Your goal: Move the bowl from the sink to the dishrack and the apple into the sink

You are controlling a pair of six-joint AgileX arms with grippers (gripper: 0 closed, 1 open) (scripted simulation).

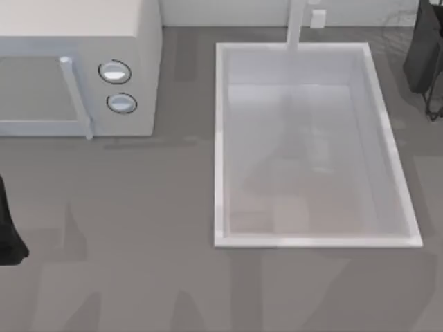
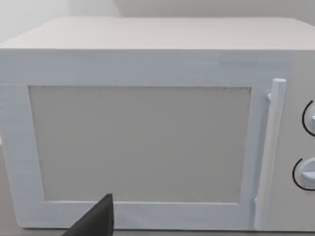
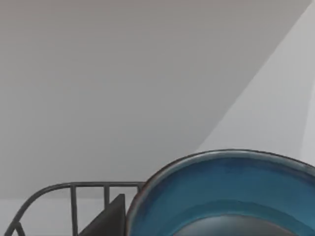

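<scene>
The sink (image 1: pixel 220 138) is sitting on the bench (image 1: pixel 159 277) right of centre, its back rim reaching toward the far edge, where the white faucet post (image 1: pixel 296 28) is standing. Its basin is showing pale floor and soft shadows.

Over at the far left corner of the bench, the white microwave (image 1: pixel 76 62) is facing the near edge, its two round knobs (image 1: pixel 115 72) stacked just beside the door handle (image 1: pixel 75 97). The left arm (image 1: pixel 8 228) is sitting at the bench's left edge, well apart from the sink. In the left wrist view, that same microwave is looming large, door panel and handle square on, and one dark fingertip of the left gripper (image 2: pixel 96 221) is poking into the picture; whether the jaws are open or closed, I cannot tell.

Now to the far right corner: the right arm (image 1: pixel 423 48) is hanging there as a dark block, with thin wires of the dishrack (image 1: pixel 435 104) showing just below it at the bench's right edge. The right wrist view is giving us the action: the bowl (image 3: pixel 226 196), blue inside with its thin dark rim, is sitting close up against the right gripper (image 3: pixel 110 219), with the grey rail of the dishrack curving just beside it. One dark finger is lying right at the bowl's rim, but whether it is clamping the bowl, I cannot tell.
</scene>
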